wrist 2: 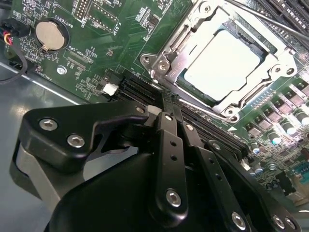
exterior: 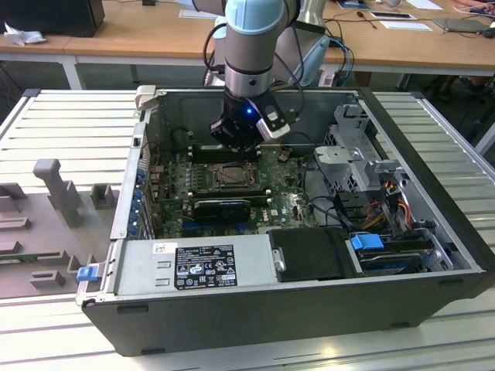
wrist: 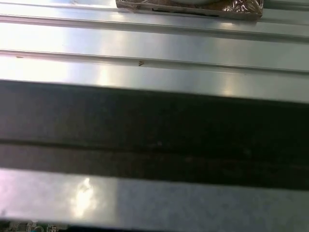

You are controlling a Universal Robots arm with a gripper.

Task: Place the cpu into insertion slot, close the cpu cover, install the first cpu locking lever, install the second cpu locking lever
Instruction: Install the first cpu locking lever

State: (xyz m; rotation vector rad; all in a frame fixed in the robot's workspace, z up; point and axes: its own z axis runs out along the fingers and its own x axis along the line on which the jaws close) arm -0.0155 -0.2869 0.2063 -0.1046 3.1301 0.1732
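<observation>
In the second wrist view the cpu (wrist 2: 222,65) lies flat in the insertion slot (wrist 2: 282,60), its dull silver top showing through the cut-out of the cpu cover (wrist 2: 193,29). The cover sits down over the chip. A thin metal lever rod (wrist 2: 260,17) runs along the socket's far side. My gripper (wrist 2: 170,104) is shut, its two black fingers pressed together with nothing between them, and the tips are close to the socket's corner. In the exterior view the gripper (exterior: 232,141) hangs just above the insertion slot (exterior: 232,176) on the green board inside the open case.
Long black memory slots (wrist 2: 140,89) lie right beside the fingertips, and a coin battery (wrist 2: 51,35) sits further off. A black card (exterior: 223,207), the power supply (exterior: 193,267) and a drive cage (exterior: 363,154) crowd the case. The first wrist view faces the case wall (wrist: 154,135) and the ribbed metal table (wrist: 154,43).
</observation>
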